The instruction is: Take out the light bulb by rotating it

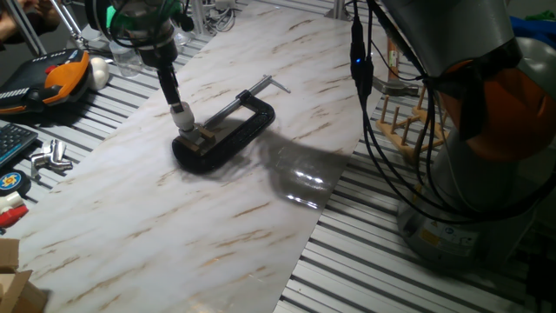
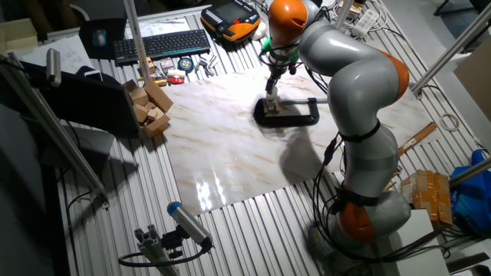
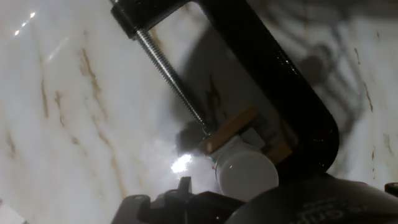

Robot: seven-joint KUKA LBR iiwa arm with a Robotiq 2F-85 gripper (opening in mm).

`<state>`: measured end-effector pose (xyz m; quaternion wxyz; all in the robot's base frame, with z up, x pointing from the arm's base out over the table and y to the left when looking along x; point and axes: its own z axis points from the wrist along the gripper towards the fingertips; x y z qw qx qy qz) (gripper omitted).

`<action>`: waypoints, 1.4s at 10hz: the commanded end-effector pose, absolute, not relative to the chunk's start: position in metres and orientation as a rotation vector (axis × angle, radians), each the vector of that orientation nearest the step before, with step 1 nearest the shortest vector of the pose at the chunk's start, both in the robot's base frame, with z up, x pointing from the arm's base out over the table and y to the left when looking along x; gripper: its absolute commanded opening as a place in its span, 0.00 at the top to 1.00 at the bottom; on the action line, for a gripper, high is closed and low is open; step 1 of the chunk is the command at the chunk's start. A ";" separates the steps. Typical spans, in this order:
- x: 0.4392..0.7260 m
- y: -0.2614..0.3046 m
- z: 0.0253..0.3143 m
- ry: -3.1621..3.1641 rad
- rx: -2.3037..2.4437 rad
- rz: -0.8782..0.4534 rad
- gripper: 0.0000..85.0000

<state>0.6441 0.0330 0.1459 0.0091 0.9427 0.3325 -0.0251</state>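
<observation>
The bulb is sitting a little left of centre in one fixed view, upright in a tan block that is being held inside a black clamp. The clamp is lying flat on a marble-patterned board, its screw handle pointing toward the upper right of the frame. The gripper is reaching down from the upper left, and its tip is meeting the top of the bulb; whether the fingers are pressing on the bulb or standing apart cannot be told from these pictures. In the other fixed view, the bulb is showing as a tiny pale spot in the upper middle, under the grey and orange arm. In the hand view, the bulb is appearing as a white rounded shape at lower centre, touching the block, with the clamp curving around it to the right and its threaded screw running toward the upper left.
</observation>
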 end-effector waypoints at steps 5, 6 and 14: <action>0.645 0.032 0.131 0.648 3.059 -0.056 0.00; 0.644 0.033 0.131 0.649 3.055 -0.057 0.00; 0.644 0.033 0.123 0.674 3.043 -0.027 0.20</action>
